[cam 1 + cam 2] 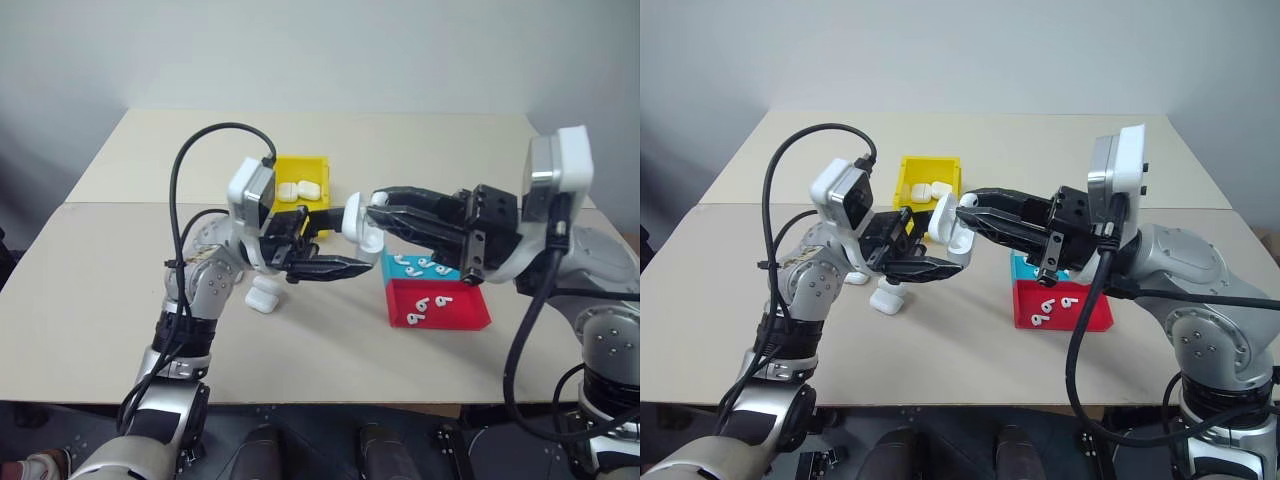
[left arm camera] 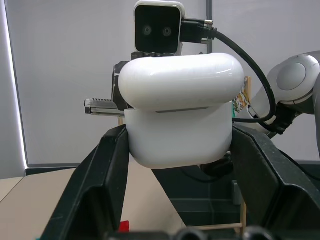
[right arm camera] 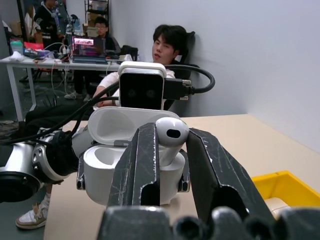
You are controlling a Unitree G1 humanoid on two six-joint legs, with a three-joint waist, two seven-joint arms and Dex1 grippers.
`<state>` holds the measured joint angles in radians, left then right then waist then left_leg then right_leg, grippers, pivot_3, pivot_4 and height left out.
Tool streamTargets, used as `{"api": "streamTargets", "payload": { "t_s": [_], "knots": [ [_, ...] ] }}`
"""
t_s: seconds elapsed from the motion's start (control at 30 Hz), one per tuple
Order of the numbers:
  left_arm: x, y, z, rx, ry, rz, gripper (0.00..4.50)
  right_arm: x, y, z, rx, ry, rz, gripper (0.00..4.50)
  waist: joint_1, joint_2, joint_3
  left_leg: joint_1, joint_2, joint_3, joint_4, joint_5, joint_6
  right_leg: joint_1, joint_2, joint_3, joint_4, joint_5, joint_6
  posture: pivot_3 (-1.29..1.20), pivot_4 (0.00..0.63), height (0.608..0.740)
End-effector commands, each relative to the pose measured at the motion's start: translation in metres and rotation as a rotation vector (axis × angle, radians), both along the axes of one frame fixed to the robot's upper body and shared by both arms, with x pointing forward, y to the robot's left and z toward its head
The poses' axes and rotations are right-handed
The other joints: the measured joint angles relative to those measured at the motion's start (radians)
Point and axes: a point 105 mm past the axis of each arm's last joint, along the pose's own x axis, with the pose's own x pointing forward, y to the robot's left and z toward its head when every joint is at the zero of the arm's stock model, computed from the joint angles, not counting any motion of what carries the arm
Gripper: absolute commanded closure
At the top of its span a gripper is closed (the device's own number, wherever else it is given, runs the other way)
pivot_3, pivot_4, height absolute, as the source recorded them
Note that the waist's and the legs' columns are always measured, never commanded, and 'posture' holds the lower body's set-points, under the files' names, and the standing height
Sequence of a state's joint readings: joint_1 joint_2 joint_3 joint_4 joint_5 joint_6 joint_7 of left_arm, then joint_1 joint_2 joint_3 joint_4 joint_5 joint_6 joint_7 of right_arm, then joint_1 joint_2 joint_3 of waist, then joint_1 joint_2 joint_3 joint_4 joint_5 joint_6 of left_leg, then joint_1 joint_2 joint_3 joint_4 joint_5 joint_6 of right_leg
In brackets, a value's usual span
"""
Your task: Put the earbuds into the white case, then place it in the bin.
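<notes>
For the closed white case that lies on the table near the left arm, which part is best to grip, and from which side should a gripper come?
Probably from above, fingers closing across the two narrower flanks of the spare white case. It rests on the table with open surface all around and its rounded top free. The left gripper is occupied holding the open white case, and the right gripper pinches an earbud, so neither is free now.

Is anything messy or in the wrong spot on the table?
More than one white case sits on the bare table, outside the yellow bin that holds two others. Otherwise nothing stands out: loose earbuds lie in the red tray and teal tray.
</notes>
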<state>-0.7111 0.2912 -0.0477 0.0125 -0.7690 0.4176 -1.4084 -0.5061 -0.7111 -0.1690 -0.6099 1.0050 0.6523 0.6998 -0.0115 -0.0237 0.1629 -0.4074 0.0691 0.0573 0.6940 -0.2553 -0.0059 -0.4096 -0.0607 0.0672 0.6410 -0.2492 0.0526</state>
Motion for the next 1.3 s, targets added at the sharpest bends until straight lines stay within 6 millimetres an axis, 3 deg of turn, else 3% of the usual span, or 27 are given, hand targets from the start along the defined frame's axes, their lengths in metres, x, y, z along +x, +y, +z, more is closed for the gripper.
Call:
{"api": "streamTargets", "payload": {
  "t_s": [0.03, 0.27, 0.37, 0.5, 0.63, 0.8, 0.93, 1.1, 1.2, 1.3],
  "knots": [
    [-0.007, 0.001, 0.014, -0.039, -0.071, -0.009, 1.75, -0.009, 0.002, -0.006, -0.075, -0.016, 0.052, 3.51, 0.0, 0.0, 0.0, 0.0, 0.0, 0.0, 0.0, 0.0, 0.0, 0.0, 0.0, 0.0, 0.0, 0.0, 0.0, 0.0, 0.15, 0.74],
    [-0.006, 0.0, 0.014, -0.042, -0.075, -0.004, 1.75, -0.01, 0.002, -0.009, -0.143, -0.044, 0.091, 1.28, -0.001, 0.0, 0.0, 0.0, 0.0, 0.0, 0.0, 0.0, 0.0, 0.0, 0.0, 0.0, 0.0, 0.0, 0.0, 0.0, 0.15, 0.74],
    [-0.005, 0.0, 0.014, -0.044, -0.076, 0.001, 1.75, -0.007, 0.001, -0.007, -0.14, -0.054, 0.083, 1.28, -0.001, 0.0, 0.0, 0.0, 0.0, 0.0, 0.0, 0.0, 0.0, 0.0, 0.0, 0.0, 0.0, 0.0, 0.0, 0.0, 0.15, 0.74],
    [-0.002, 0.005, 0.013, -0.04, -0.081, 0.031, 1.75, 0.008, -0.019, 0.006, -0.16, -0.092, -0.011, 1.28, 0.0, 0.0, 0.0, 0.0, 0.0, 0.0, 0.0, 0.0, 0.0, 0.0, 0.0, 0.0, 0.0, 0.0, 0.0, 0.0, 0.15, 0.74],
    [-0.001, 0.01, 0.013, -0.042, -0.089, 0.062, 1.75, 0.038, -0.047, 0.01, -0.354, -0.119, -0.161, 1.28, 0.0, 0.0, 0.0, -0.001, 0.0, 0.0, 0.0, 0.0, 0.0, -0.001, 0.0, 0.0, 0.0, 0.0, 0.0, 0.0, 0.15, 0.74],
    [-0.003, 0.011, 0.012, -0.053, -0.091, 0.087, 1.75, 0.084, -0.08, -0.034, -0.914, -0.232, -0.222, 1.28, -0.007, 0.0, 0.0, 0.0, 0.0, 0.002, -0.001, 0.0, 0.001, -0.003, 0.0, 0.001, 0.0, 0.0, 0.0, 0.0, 0.15, 0.74],
    [-0.002, 0.011, 0.012, -0.064, -0.095, 0.11, 1.75, 0.112, -0.091, -0.06, -1.174, -0.252, -0.126, 1.28, -0.011, 0.0, 0.0, -0.006, 0.0, 0.004, -0.001, 0.0, 0.001, -0.01, 0.0, 0.003, 0.001, 0.0, 0.0, 0.0, 0.15, 0.74],
    [-0.004, 0.014, 0.011, -0.081, -0.095, 0.153, 1.75, 0.146, -0.101, -0.087, -1.332, -0.208, -0.094, 1.28, -0.012, 0.001, 0.0, -0.008, 0.0, 0.004, -0.001, 0.0, 0.0, -0.012, 0.0, 0.003, 0.001, 0.0, -0.001, 0.0, 0.15, 0.74],
    [-0.007, 0.017, 0.009, -0.08, -0.094, 0.178, 1.75, 0.154, -0.101, -0.099, -1.386, -0.192, -0.059, 2.05, -0.007, 0.001, 0.0, -0.008, 0.0, 0.004, -0.001, 0.0, 0.0, -0.012, 0.0, 0.003, 0.0, 0.0, 0.0, 0.0, 0.15, 0.74],
    [-0.008, 0.021, 0.009, -0.078, -0.095, 0.201, 1.75, 0.158, -0.1, -0.105, -1.422, -0.179, -0.033, 2.05, -0.005, 0.001, 0.0, -0.009, 0.001, 0.005, -0.001, 0.0, 0.0, -0.013, -0.001, 0.003, 0.0, 0.0, 0.0, 0.0, 0.15, 0.74]
  ]
}}
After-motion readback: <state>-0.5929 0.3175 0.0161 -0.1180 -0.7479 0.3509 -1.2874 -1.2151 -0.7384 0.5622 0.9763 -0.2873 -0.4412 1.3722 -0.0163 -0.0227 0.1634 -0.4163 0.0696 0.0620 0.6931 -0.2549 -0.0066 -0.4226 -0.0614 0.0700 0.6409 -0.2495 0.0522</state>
